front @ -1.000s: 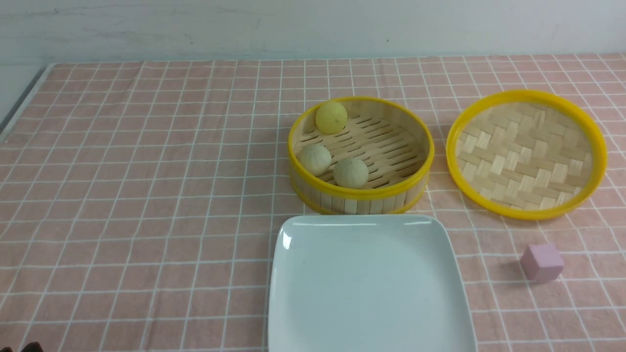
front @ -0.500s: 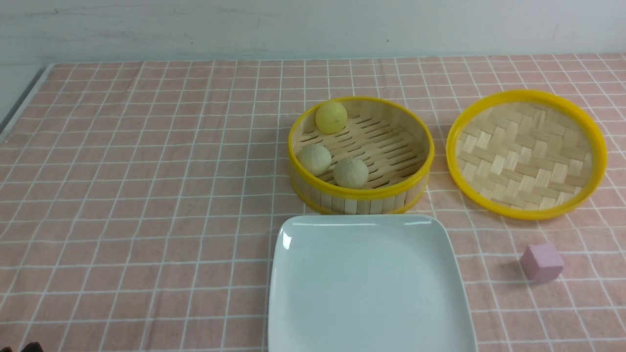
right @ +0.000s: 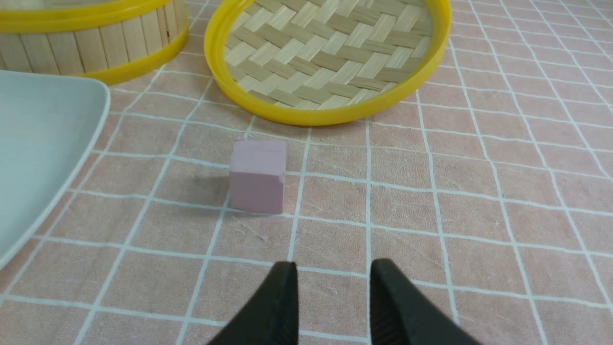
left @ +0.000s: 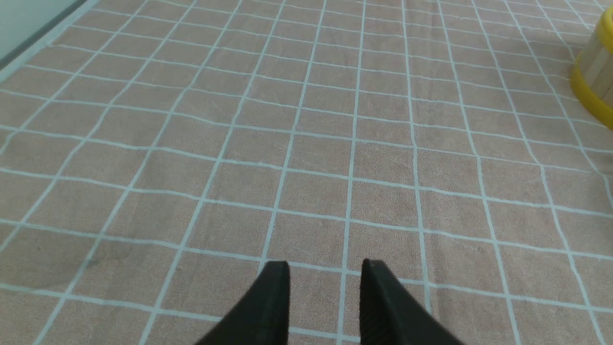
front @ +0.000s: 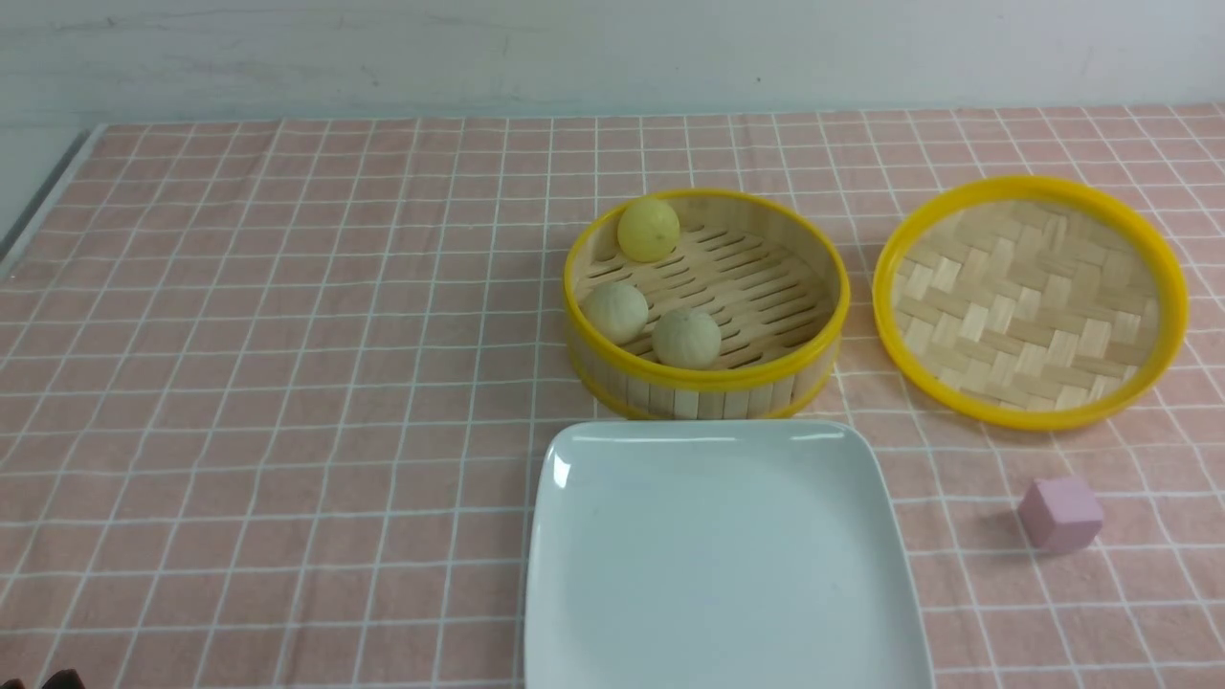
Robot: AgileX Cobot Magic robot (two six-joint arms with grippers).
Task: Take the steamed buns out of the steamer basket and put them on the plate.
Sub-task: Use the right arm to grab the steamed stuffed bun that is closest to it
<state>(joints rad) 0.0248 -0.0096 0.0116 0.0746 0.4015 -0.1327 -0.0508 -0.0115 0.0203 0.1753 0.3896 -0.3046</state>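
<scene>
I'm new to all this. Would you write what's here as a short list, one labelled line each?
buns: three, one yellow, two beige
buns are in: bamboo basket
plate: white, square, no bun on it
lid: flat on the cloth, right of the basket
pink cube: right of the plate
left gripper: open, holding nothing
right gripper: open, holding nothing

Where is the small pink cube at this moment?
In the front view, the pink cube sits on the tablecloth at the right side, between the plate and the picture's right edge, nearer than the woven lid.
</scene>
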